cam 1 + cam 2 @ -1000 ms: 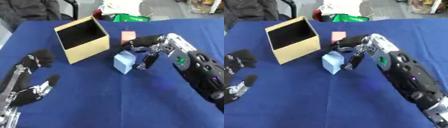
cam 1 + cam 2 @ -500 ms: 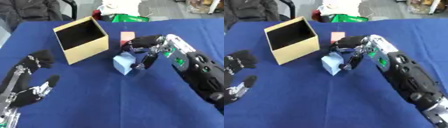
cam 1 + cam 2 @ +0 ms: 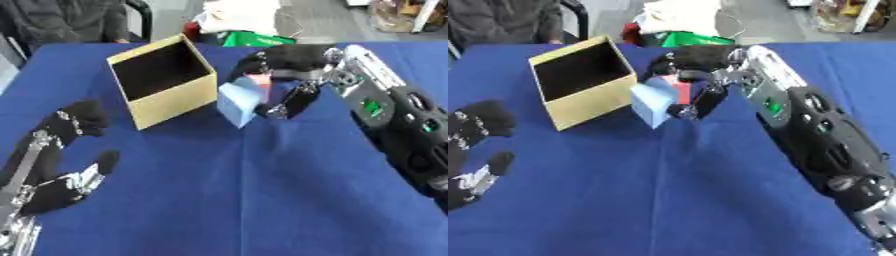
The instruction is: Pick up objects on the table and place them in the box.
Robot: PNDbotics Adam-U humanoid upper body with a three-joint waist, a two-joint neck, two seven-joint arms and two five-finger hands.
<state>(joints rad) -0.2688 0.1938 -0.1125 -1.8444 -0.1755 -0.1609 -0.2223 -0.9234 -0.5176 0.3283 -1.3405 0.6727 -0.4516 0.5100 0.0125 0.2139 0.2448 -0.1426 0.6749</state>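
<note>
My right hand (image 3: pixel 284 75) is shut on a light blue block (image 3: pixel 238 104), with fingers curled over its top and the thumb against its right side. The block is tilted and sits just right of the open tan cardboard box (image 3: pixel 163 80), close to its near right corner. The box's inside looks dark and bare. A small pink and red object (image 3: pixel 681 88) shows behind the block, partly hidden by my fingers. At the lower left, my left hand (image 3: pixel 54 165) is held open above the blue tablecloth (image 3: pixel 236 190), fingers pointing toward the middle of the table.
Beyond the table's far edge lie a green item (image 3: pixel 254 39) and white cloth (image 3: pixel 241 12). A seated person in dark clothes (image 3: pixel 61 20) is at the far left. Wide blue cloth lies free in front of the box.
My right hand has carried the blue block up and left, nearer the box's right side. The block now tilts more. My left hand has stayed put.
</note>
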